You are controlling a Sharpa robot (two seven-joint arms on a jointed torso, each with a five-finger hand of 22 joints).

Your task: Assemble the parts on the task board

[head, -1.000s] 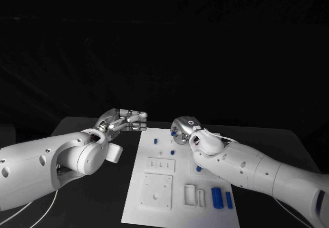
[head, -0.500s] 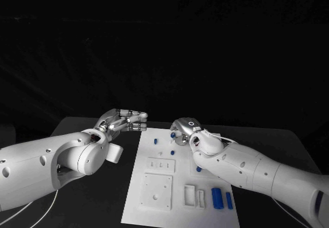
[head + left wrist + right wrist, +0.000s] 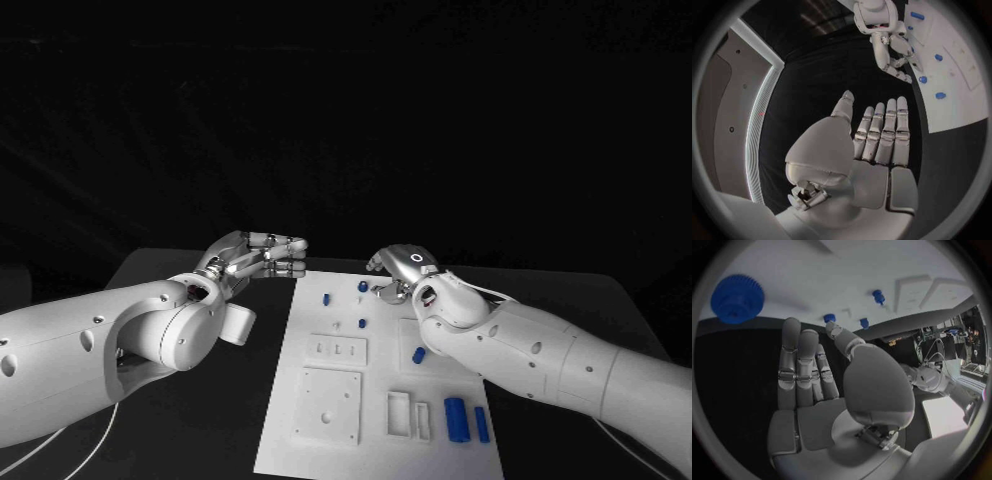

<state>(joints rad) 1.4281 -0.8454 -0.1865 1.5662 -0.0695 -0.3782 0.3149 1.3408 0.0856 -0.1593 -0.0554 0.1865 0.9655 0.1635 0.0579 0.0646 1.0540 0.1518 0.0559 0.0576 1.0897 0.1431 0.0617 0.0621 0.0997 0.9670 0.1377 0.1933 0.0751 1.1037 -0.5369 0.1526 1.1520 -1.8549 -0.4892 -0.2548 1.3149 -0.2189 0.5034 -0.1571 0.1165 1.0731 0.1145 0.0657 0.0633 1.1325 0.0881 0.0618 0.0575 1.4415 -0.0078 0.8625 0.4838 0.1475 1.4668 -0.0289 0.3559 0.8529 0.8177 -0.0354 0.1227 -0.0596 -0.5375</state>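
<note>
White plastic, flat and rigid, is what we see nearest us: the white rectangular task board [image 3: 378, 420] lies on the black table [image 3: 202, 440], with raised white blocks and slots at its near end. Beside those slots lie two blue cylindrical parts [image 3: 456, 417], side by side and touching the board. We judge them light, stiff and smooth, likely to roll or slip, so they are best pinched across the middle of the barrel. Farther up the board, small blue peg-like parts [image 3: 418, 354] sit apart from one another, and in the right wrist view a blue toothed gear [image 3: 737, 298] rests on the white plate; we judge it light and hard, best taken by its rim. At the far end, our right silver hand [image 3: 400, 272] is down at the board's far right corner, fingers held straight and close together in its wrist view, holding nothing. Our left silver hand [image 3: 261, 255] hangs just off the board's far left edge over the table, fingers extended side by side and empty. Against the picture a second ago, the right hand has drifted a little to the right and away, uncovering more of a blue peg, while the left has barely moved.
</note>
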